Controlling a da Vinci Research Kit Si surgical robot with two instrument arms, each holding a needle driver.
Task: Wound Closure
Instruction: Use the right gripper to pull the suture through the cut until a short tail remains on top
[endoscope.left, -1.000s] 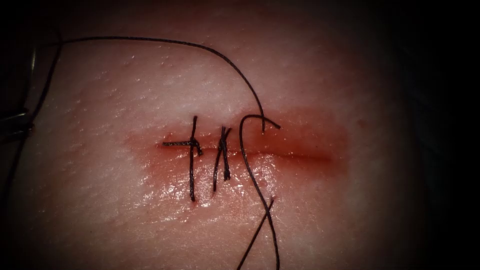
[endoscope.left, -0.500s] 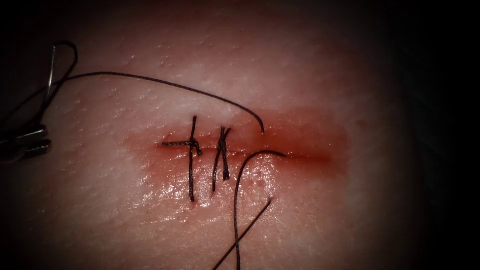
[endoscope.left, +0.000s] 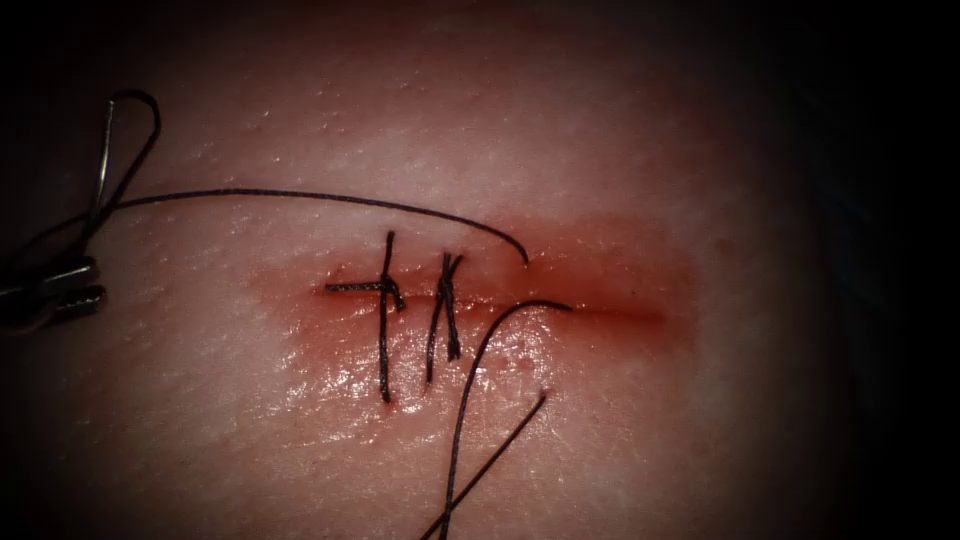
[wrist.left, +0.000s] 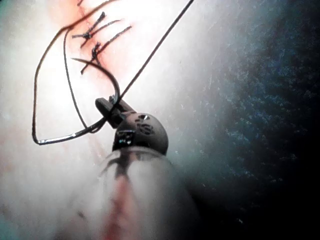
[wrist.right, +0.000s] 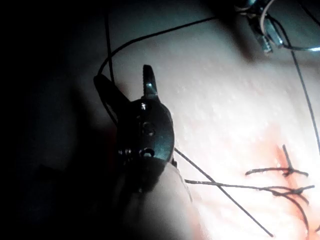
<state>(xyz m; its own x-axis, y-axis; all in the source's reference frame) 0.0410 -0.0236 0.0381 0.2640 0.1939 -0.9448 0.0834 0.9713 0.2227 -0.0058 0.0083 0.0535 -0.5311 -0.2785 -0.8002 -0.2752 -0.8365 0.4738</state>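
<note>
The tissue (endoscope.left: 620, 150) has a horizontal cut (endoscope.left: 600, 310) with red fluid around it and two tied stitches (endoscope.left: 385, 315) at its left part. My left tool (endoscope.left: 65, 285) sits at the far left, jaws shut on the curved needle (wrist.left: 116, 90) partway along its curve, clear of the tissue. From there the thread (endoscope.left: 330, 198) runs to an entry point just above the cut and comes out below it. A loose strand (endoscope.left: 480, 360) curves from the cut toward the lower edge. My right tool (wrist.right: 125, 82) hovers over the tissue, jaws open, holding nothing, with thread passing beside them.
Short cut ends of thread stick out from both stitches (endoscope.left: 447, 320). The right part of the cut (endoscope.left: 640, 315) is unstitched. In the right wrist view the left tool (wrist.right: 262, 35) lies farther off, with the needle's shiny end (wrist.right: 305, 48) beside it.
The left tool came in from the left edge with the needle. The long thread dropped from a high arc to lie low across the tissue. The loose strand's end slid down onto the cut.
</note>
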